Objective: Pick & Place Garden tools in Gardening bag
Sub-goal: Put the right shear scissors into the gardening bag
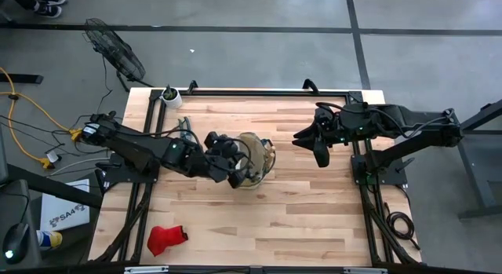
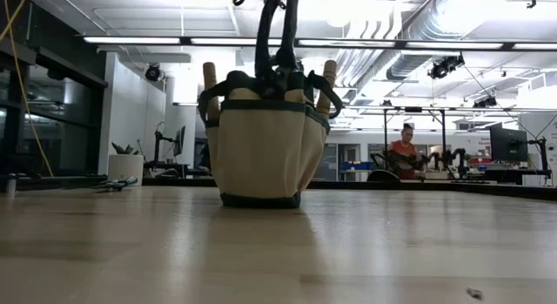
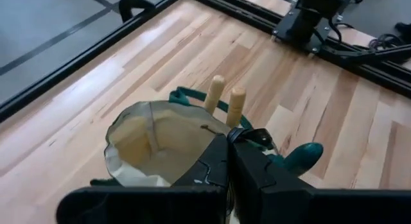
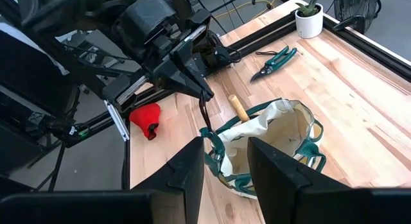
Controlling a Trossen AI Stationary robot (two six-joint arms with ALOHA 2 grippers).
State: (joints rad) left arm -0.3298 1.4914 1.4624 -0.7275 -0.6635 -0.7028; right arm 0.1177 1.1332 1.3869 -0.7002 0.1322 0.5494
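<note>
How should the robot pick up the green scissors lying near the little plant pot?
Grip the pruning shears from straight above, across the two dark-green handles where they lie closest together. They lie flat on the bare table, handles toward the white pot, blades pointing away, so the handles seem the thickest, safest part.

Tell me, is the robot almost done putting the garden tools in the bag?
Partly. Three wood-handled tools already stand in the gardening bag. The left end effector is at the bag's rim, shut on a dark loop handle. Still out: the green pruning shears near the white pot and the red glove. The right end effector waits open beside the bag.
</note>
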